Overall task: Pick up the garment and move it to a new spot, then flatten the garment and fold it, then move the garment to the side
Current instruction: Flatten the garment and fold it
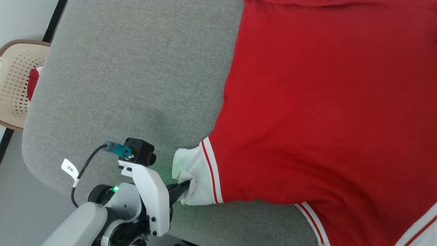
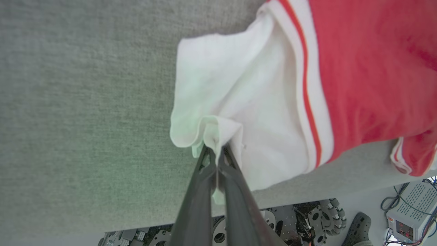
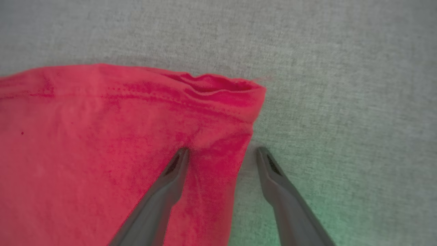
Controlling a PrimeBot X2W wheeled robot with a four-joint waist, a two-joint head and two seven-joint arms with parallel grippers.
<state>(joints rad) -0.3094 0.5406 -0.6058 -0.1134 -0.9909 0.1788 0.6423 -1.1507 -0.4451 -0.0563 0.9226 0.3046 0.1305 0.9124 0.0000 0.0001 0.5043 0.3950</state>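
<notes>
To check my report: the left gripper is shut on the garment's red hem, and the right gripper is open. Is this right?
No. The left gripper is shut on the white sleeve of the garment, not its red hem; the left wrist view shows this. The right gripper is open.

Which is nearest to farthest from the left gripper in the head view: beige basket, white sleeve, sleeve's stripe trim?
1. white sleeve: pinched in the shut left gripper, right at its tips.
2. stripe trim: just past the sleeve, on the side of the red body, to the right.
3. beige basket: at the far left edge, beyond the grey table.
</notes>
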